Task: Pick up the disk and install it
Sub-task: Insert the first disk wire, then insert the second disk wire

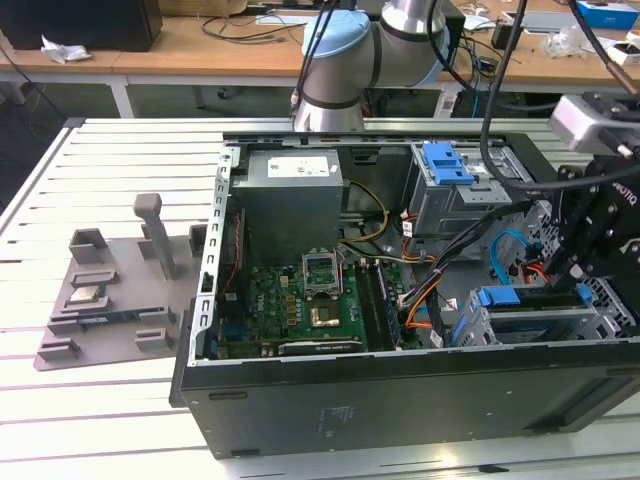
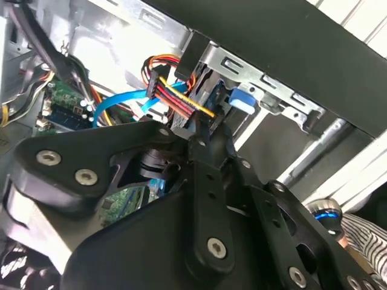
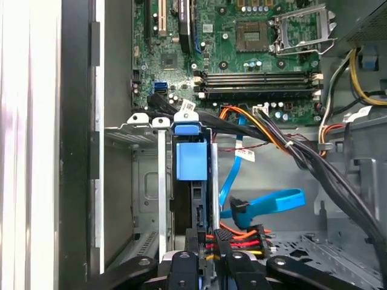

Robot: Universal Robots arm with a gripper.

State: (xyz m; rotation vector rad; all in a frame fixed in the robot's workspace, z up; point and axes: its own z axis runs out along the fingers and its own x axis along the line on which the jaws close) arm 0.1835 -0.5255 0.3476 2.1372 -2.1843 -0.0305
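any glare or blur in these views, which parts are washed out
In the first wrist view the strip beside the case wall is blown out white, while the motherboard is crisp. In the second wrist view the gripper is close and soft, and the metal behind it glares. The exterior view is evenly lit.

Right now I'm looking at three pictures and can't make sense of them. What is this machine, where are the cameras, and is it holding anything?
The exterior view shows a robot arm reaching over an opened computer case that lies on a white slatted table. Inside you can see the green motherboard, a grey power supply box and bundled cables. A grey parts holder sits on the table toward the exterior view's left.

The other two pictures come from cameras riding on the arm's wrist, looking down into the case. The black metal gripper is at the drive bay, beside a disk in its blue carrier standing in a metal slot. The coloured power cable plug sits right at the gripper. Whether it grips anything, I cannot tell.
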